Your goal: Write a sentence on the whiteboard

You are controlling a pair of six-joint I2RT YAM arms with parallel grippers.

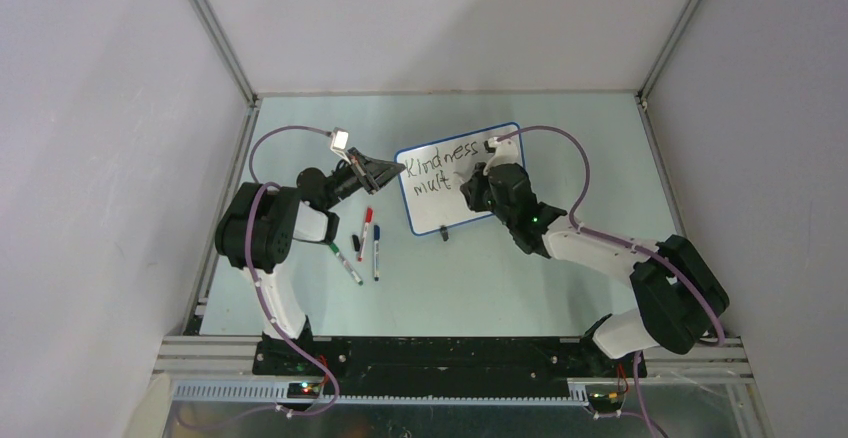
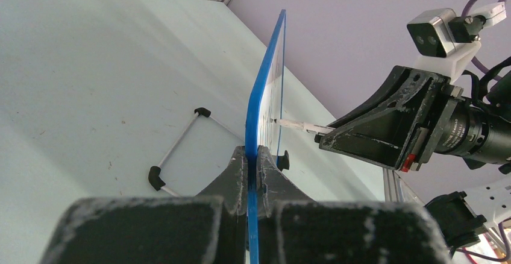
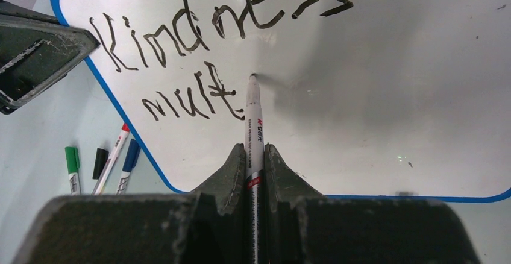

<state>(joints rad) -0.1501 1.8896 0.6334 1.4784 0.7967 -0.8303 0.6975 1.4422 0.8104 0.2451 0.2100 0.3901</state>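
The whiteboard, white with a blue rim, stands tilted at mid-table. My left gripper is shut on its left edge; in the left wrist view the jaws pinch the blue rim. The sentence reads "Kindness" with "mult" under it in black. My right gripper is shut on a white black-ink marker. The marker's tip touches the board just right of the "t". From the left wrist, the right gripper and marker meet the board face.
Red, blue and green markers and a black cap lie on the table left of the board. A white wire bracket with black ends lies behind the board. The enclosure walls surround the table.
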